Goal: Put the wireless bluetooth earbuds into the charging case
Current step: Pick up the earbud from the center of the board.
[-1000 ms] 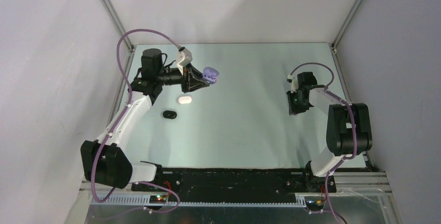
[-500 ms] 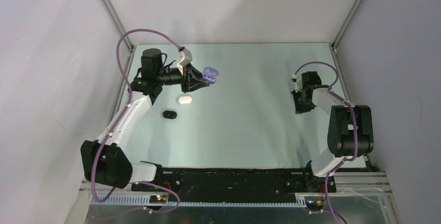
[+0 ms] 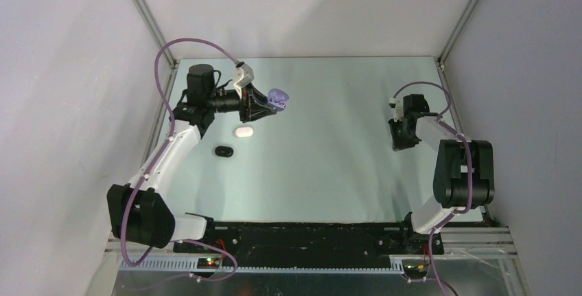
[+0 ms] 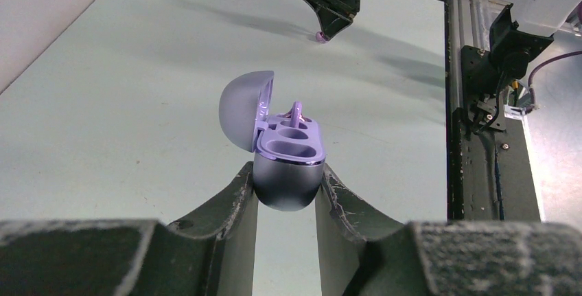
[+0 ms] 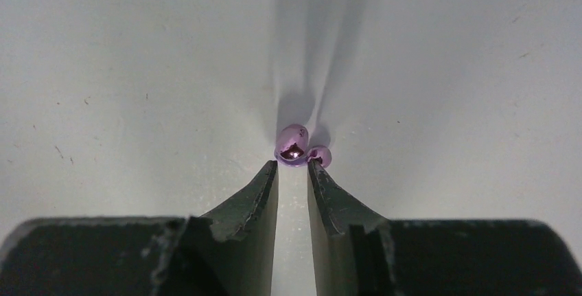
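Note:
My left gripper is shut on an open lavender charging case and holds it above the table at the back left. In the left wrist view the case sits between my fingers with its lid swung left. One lavender earbud stands in the far socket, and the near socket is empty. My right gripper is at the right side, its tips part open at a second lavender earbud close over the table. That earbud also shows in the left wrist view.
A closed white case and a closed black case lie on the table below my left gripper. A black rail runs along the near edge. Grey walls enclose the table on three sides.
My right gripper has moved a little to the right and toward the far edge. The left arm and the lavender case have not moved.

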Controlling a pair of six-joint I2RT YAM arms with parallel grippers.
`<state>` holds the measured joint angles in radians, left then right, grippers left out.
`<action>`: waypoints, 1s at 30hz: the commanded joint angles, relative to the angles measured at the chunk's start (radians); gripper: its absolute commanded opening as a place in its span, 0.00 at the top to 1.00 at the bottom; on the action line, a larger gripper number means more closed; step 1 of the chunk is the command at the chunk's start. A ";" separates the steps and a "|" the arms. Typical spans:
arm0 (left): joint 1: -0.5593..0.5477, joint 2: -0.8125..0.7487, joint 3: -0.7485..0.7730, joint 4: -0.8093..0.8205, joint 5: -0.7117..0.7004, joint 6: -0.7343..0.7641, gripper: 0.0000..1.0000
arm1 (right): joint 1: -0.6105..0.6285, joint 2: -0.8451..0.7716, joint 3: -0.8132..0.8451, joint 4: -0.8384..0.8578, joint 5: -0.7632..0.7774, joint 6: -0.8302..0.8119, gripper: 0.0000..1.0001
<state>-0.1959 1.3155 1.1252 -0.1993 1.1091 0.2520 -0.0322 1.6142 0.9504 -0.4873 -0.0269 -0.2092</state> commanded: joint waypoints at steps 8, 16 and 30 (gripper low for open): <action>0.005 -0.009 0.011 0.015 0.006 -0.013 0.99 | -0.006 0.009 0.035 0.022 -0.048 -0.104 0.64; 0.004 -0.006 0.015 0.004 0.002 -0.012 0.99 | -0.003 0.021 0.041 -0.004 -0.115 -0.213 0.60; 0.005 0.006 0.036 -0.031 -0.002 0.003 0.98 | -0.006 0.078 0.074 0.020 -0.045 -0.360 0.64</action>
<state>-0.1955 1.3228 1.1255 -0.2272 1.1023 0.2523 -0.0345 1.6718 0.9749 -0.4854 -0.0967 -0.5041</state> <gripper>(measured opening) 0.347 0.369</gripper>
